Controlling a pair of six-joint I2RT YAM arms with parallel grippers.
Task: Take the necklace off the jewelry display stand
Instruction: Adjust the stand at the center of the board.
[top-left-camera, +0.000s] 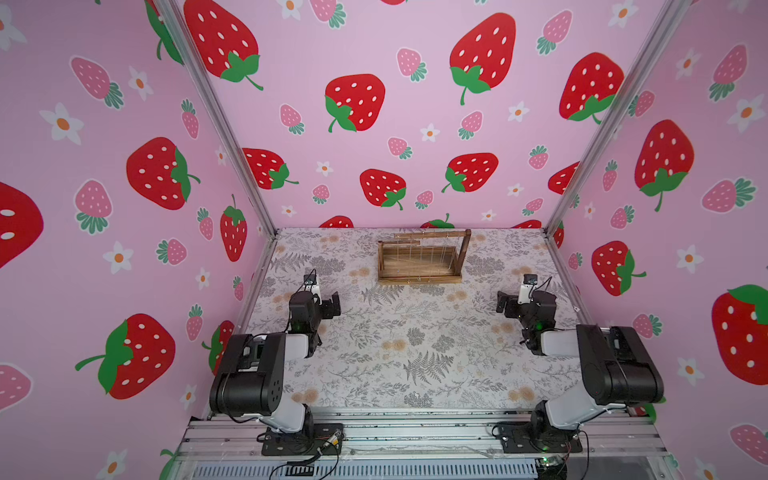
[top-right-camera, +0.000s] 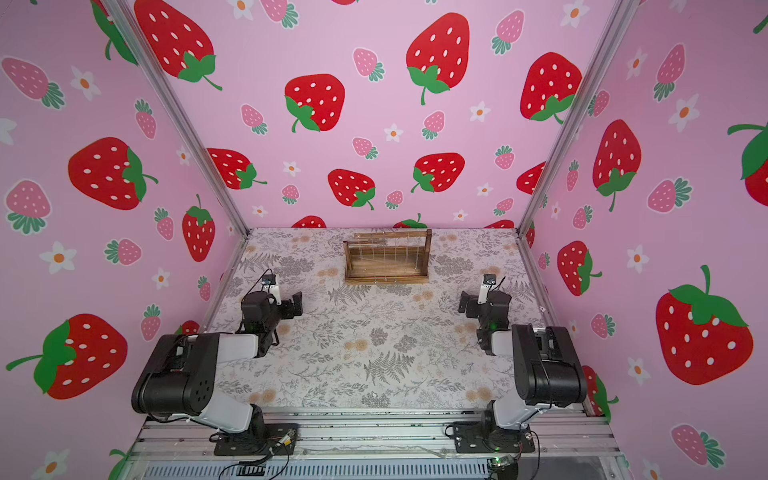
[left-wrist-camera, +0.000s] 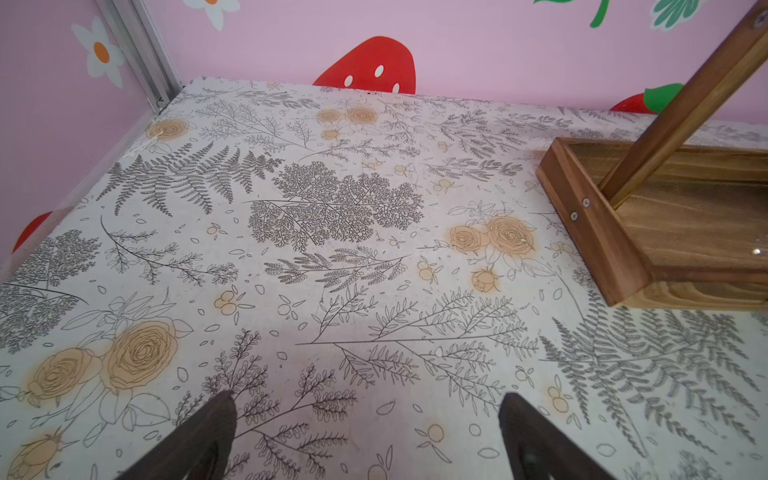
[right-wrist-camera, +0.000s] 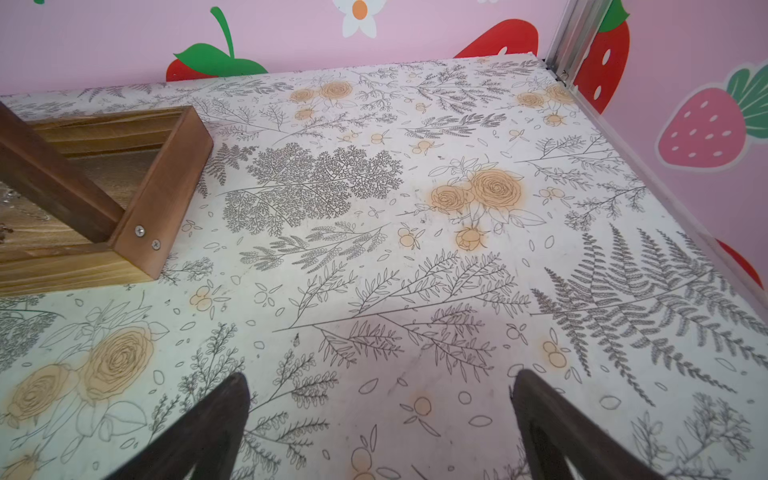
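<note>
One brown wooden jewelry display stand (top-left-camera: 419, 279) with rimmed tray base, upper centre in both top views; hanging thin necklace strands (top-left-camera: 422, 254) too fine to count. Two black grippers, left gripper (left-wrist-camera: 365, 401) and right gripper (right-wrist-camera: 380, 380): both spread wide, holding and touching nothing.

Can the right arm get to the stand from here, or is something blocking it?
Probably yes. The right hand is open and empty, and only bare table lies between it and the stand. Whether its reach suffices is hard to judge.

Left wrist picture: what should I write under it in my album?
Open left gripper above the flowery table, a corner of the wooden jewelry stand nearby.
</note>
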